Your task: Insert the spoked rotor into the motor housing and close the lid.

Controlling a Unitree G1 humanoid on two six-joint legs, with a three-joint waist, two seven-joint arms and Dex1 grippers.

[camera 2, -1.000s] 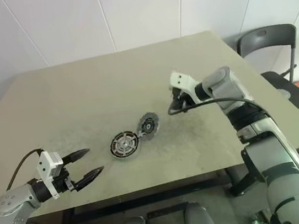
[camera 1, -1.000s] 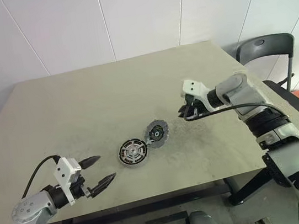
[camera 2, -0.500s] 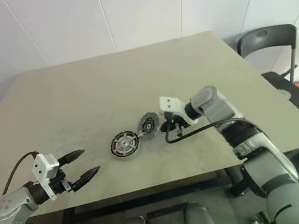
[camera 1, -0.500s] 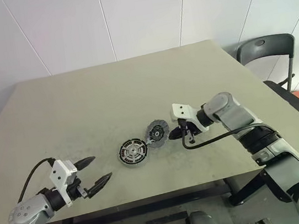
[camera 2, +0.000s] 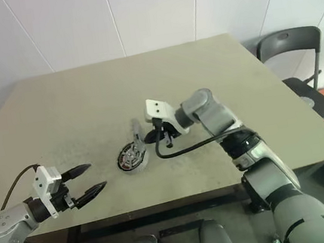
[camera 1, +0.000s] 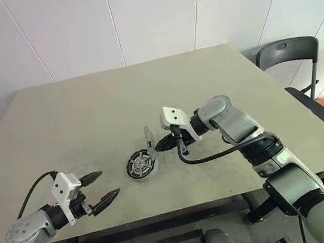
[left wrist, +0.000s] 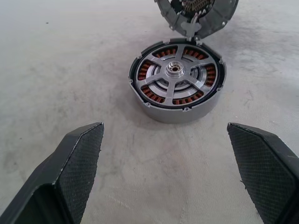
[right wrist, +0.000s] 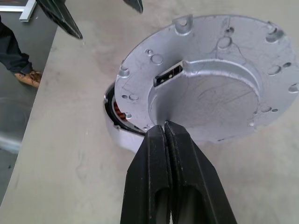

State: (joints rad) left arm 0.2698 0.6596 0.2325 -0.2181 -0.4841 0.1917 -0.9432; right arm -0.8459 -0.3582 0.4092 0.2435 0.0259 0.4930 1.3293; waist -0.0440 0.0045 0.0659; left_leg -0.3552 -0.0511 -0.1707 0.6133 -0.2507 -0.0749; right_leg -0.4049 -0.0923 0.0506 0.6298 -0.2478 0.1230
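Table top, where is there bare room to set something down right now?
The grey table is bare from the far edge down to the round silver motor housing. Crowded: the shut right gripper tipping the flat silver lid over the housing; the open left gripper nearby.

White panelled wall (camera 1: 77, 30); grey table (camera 1: 88, 113); dark chair (camera 1: 288, 52).

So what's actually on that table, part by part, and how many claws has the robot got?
Motor housing, silver cup with coppery windings: 1
Spoked rotor, seated in the housing: 1
Lid, silver disc tipped up on edge beside the housing: 1
Claws, left claw and right claw: 2
Total: 5
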